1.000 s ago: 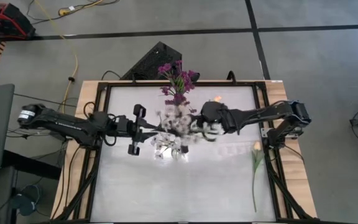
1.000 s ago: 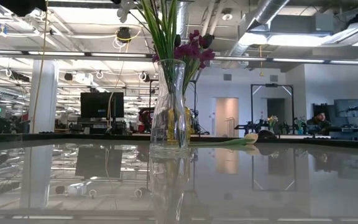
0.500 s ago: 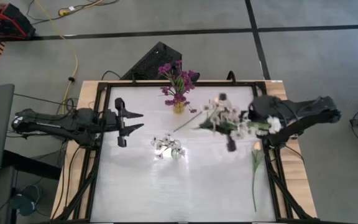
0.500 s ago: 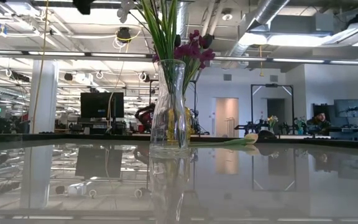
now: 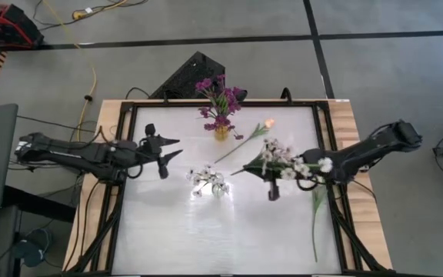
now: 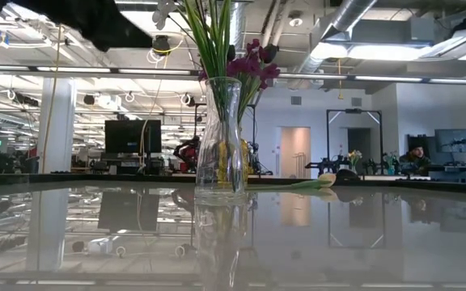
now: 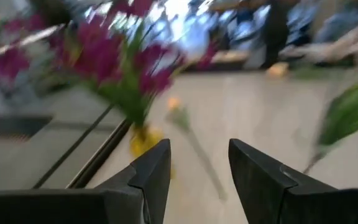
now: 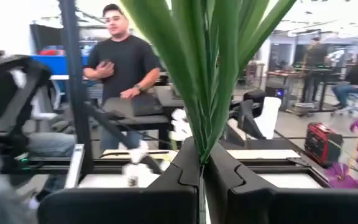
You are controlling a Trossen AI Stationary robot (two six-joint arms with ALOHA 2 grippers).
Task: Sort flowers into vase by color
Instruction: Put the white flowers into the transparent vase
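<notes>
My right gripper (image 5: 261,166) is over the table's right half, shut on a spray of tiny white blossoms (image 5: 284,158) with long green stems. My left gripper (image 5: 168,148) hovers open over the left side, facing the purple flowers (image 7: 123,56) in their small yellow vase (image 5: 220,132). A clear glass vase (image 6: 221,137) at the centre holds white blossoms (image 5: 210,181) on green stems. One peach tulip (image 5: 268,123) lies on the table by the yellow vase. A second tulip (image 5: 318,181) lies along the right edge. My right gripper pinches the spray's bundled green stems (image 8: 205,140) between its two shut fingers (image 8: 166,180). It comes in roughly level from the table's right side. The stems and leaves fan out beyond the fingertips, and blossoms trail back over the gripper. The spray is lifted clear of the table.
The table has a dark frame rail (image 5: 325,115) around a glossy top. People stand and sit in the room beyond, one in a black shirt (image 8: 126,62). The near half of the table (image 5: 229,238) is mostly bare.
My right gripper has carried the white spray from beside the glass vase toward the table's right edge, then come back a little toward the left and near side. My left gripper has drawn back from the glass vase toward the left edge, then edged slightly right.
</notes>
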